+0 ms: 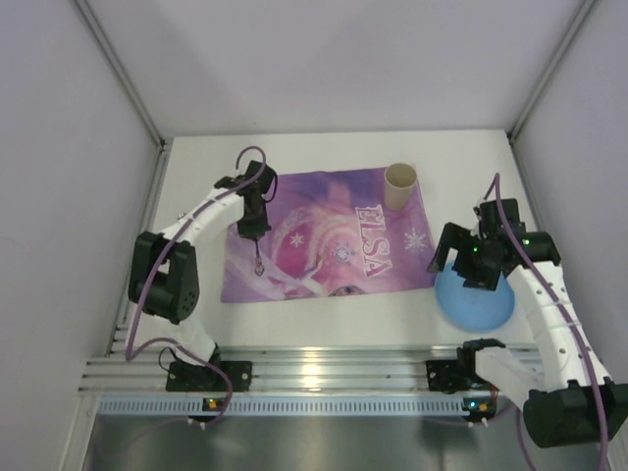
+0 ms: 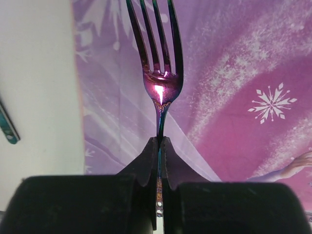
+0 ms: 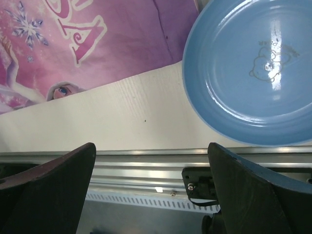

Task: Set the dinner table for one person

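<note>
Bright, even overhead light; glare spot on fork [image 2: 159, 87] neck, sheen on blue plate [image 3: 253, 73]; shadows soft.

Before you, the white dinner table [image 1: 324, 316] carries several things directly, among them the purple ELSA placemat [image 1: 324, 245] at centre, and the blue plate [image 1: 475, 308] at the mat's near right corner.

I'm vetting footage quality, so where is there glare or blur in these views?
Left wrist: bright glare spot on the iridescent metal fork, clamped in the left gripper, whose black fingers look soft. Right wrist: light streaks on the round blue plate; the open right gripper has blurred dark fingers. Top external: reflection on the aluminium rail.
</note>
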You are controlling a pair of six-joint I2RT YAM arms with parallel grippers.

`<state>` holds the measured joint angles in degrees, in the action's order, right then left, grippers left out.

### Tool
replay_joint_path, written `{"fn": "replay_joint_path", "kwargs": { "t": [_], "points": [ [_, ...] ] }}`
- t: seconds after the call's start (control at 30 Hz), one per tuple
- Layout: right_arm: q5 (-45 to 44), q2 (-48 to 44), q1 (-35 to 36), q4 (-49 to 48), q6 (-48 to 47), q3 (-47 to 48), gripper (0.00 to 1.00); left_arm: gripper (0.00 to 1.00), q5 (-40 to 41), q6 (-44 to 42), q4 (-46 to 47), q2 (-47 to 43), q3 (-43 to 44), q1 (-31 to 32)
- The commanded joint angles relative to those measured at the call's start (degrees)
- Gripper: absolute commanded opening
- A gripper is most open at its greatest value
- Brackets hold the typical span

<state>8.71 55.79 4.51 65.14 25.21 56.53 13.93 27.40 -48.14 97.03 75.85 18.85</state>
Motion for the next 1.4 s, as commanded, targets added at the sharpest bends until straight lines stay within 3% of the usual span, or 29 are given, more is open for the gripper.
{"fn": "replay_joint_path", "kwargs": {
  "t": [0.0,0.27,0.77,0.8,0.93,1.07,1.17,1.37],
  "points": [
    [0.43,-1.3,1.81,-0.72,0.28,0.42,0.98,0.0,0.39,4.51,1.47,4.38,1.05,1.1],
    [-2.2,-1.3,3.92,0.77,-0.6,1.3,0.98,0.0,3.55,1.61,1.56,10.54,5.88,1.01],
    [-3.79,0.46,4.1,0.86,-1.04,1.39,0.99,0.01,9.01,-5.08,3.32,15.11,6.67,0.84],
    [-3.79,0.9,4.1,0.69,-1.04,1.56,0.99,0.2,8.74,-4.9,3.4,15.11,6.67,0.84],
    [-3.96,1.86,4.1,0.07,-0.87,1.91,0.99,0.6,7.69,-3.32,2.44,14.76,8.16,0.75],
    [-3.96,2.48,4.01,-0.37,-0.69,2.0,0.99,0.7,9.44,-3.23,-1.07,11.18,13.87,-1.18],
    [-4.14,2.39,3.92,-0.63,-0.43,1.65,0.99,0.72,6.55,-3.14,-0.91,7.75,15.99,-7.67],
    [-4.49,1.61,3.75,-0.46,0.19,2.09,0.99,0.75,0.48,-2.87,1.12,5.36,8.71,-25.59]
  ]
}}
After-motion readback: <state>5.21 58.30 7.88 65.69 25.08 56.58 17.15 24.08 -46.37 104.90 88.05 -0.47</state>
